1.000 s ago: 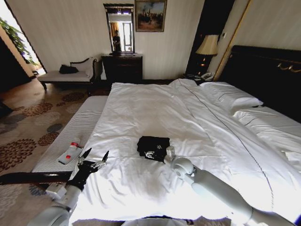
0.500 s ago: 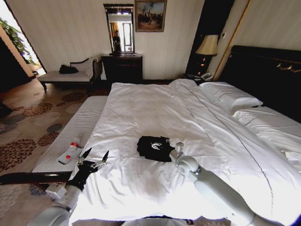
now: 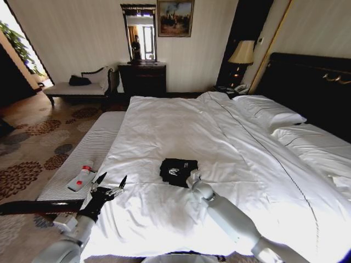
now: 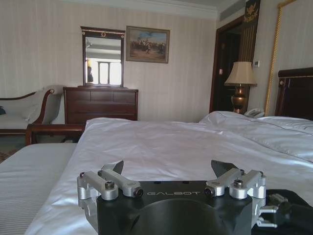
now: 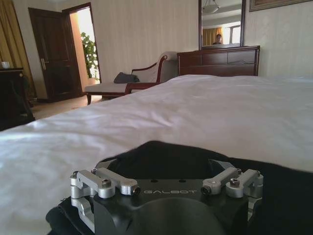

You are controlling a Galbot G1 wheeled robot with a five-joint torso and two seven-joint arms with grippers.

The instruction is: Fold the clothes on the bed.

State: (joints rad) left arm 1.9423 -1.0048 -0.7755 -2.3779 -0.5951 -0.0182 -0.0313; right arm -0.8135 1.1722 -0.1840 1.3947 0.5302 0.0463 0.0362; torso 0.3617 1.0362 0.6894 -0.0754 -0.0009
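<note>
One end effector [image 3: 193,176] partly covering T-shirt [image 3: 177,170]

Open white bed [image 3: 181,126] lying all round the folded shirt [image 3: 176,170].
Only the right gripper [image 3: 192,176] is crowding its near edge.

Pale striped walls [image 3: 82,38]. Against the far wall, a dark wooden dresser [image 3: 142,79] under a tall mirror [image 3: 139,39], a framed painting [image 3: 175,17] just beside. Left of it, a cushioned chaise [image 3: 77,87]. In the right corner, an unlit table lamp [image 3: 243,53]. Underfoot, floral-patterned carpet [image 3: 33,148]. Daylight from an open doorway [image 5: 84,46].
</note>
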